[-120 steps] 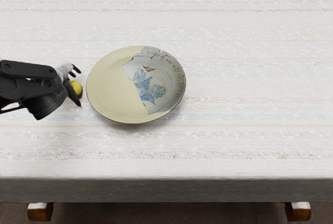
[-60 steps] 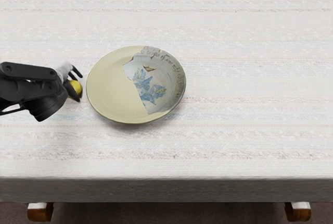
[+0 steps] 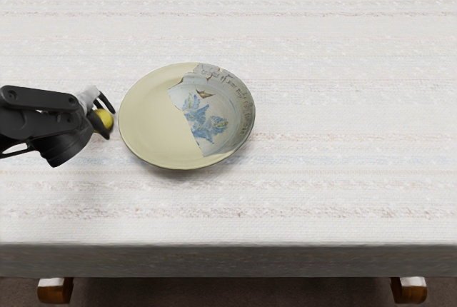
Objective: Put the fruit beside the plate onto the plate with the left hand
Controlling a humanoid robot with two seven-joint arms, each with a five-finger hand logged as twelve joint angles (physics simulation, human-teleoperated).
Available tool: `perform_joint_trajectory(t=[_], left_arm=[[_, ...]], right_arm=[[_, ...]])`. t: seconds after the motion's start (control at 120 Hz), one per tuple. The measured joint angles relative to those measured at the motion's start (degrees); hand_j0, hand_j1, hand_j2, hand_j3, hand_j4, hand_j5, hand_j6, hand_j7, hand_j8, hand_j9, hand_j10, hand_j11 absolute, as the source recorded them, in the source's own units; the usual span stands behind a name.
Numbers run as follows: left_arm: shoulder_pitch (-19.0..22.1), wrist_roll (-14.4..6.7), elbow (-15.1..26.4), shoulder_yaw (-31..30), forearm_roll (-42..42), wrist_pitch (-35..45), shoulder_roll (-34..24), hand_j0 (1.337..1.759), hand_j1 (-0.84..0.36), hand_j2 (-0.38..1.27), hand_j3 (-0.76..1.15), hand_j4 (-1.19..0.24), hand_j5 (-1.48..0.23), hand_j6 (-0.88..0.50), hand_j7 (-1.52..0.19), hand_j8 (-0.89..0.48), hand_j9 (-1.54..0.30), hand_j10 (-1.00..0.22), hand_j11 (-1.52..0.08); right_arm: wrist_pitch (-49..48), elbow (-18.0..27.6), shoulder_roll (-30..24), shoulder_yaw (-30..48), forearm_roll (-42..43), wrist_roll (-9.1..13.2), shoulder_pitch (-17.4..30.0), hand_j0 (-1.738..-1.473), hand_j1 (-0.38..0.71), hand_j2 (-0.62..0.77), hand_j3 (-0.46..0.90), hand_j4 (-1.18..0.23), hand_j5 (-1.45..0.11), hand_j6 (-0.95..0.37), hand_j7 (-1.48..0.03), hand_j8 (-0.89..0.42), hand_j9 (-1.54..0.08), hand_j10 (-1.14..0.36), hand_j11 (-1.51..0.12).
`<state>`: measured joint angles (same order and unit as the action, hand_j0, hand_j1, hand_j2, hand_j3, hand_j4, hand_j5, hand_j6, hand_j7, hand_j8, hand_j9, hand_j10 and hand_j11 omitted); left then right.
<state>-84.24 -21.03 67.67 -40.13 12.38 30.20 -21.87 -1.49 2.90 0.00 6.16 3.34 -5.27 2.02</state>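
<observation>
The left hand [image 3: 84, 116], reaching in from the left edge on its black arm, is curling its dark fingers [image 3: 102, 130] round the small yellow fruit [image 3: 106, 118], one arching over the top and another hooking below, so it is clasping the fruit with some yellow skin showing between them. The fruit is sitting just beside the left rim of the plate [image 3: 143, 118], not on it, while the plate is lying flat on the white table [image 3: 321, 178], showing cream with a blue patterned patch on its right half

A table [image 3: 321, 178] bears a plate [image 3: 153, 136] and a fruit [image 3: 106, 118].
</observation>
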Motion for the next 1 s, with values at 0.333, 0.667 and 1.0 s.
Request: perform_joint_trajectory(t=[0.333,0.667,1.0], left_arm=[[-1.0,0.0,0.2,-0.3,0.0,-0.5,-1.3,1.656,-0.3,0.58,0.0,-0.71,-0.93,-0.49,-0.93,-0.46,-0.94,-0.71,-0.95],[-8.6,-0.6,5.9,-0.8,0.0,-1.2,-8.9,1.656,-0.3,0.54,0.0,-0.72,-0.96,-0.47,-0.96,-0.44,-0.96,-0.71,-0.96],[-18.0,-2.0,17.3,-0.1,-0.3,-1.4,-11.3,1.657,-0.31,0.58,0.0,-0.71,-0.97,-0.48,-0.96,-0.45,-0.96,-0.72,-0.96]], right_arm=[[0.0,0.0,0.0,0.0,0.0,0.0,0.0,-1.658,-0.3,-0.01,0.0,-0.04,-0.05,-0.04,-0.05,-0.04,-0.05,-0.04,-0.05],[0.0,0.0,0.0,0.0,0.0,0.0,0.0,-1.658,-0.3,-0.01,0.0,-0.04,-0.05,-0.04,-0.05,-0.04,-0.05,-0.04,-0.05],[0.0,0.0,0.0,0.0,0.0,0.0,0.0,-1.658,-0.3,-0.01,0.0,-0.04,-0.05,-0.04,-0.05,-0.04,-0.05,-0.04,-0.05]])
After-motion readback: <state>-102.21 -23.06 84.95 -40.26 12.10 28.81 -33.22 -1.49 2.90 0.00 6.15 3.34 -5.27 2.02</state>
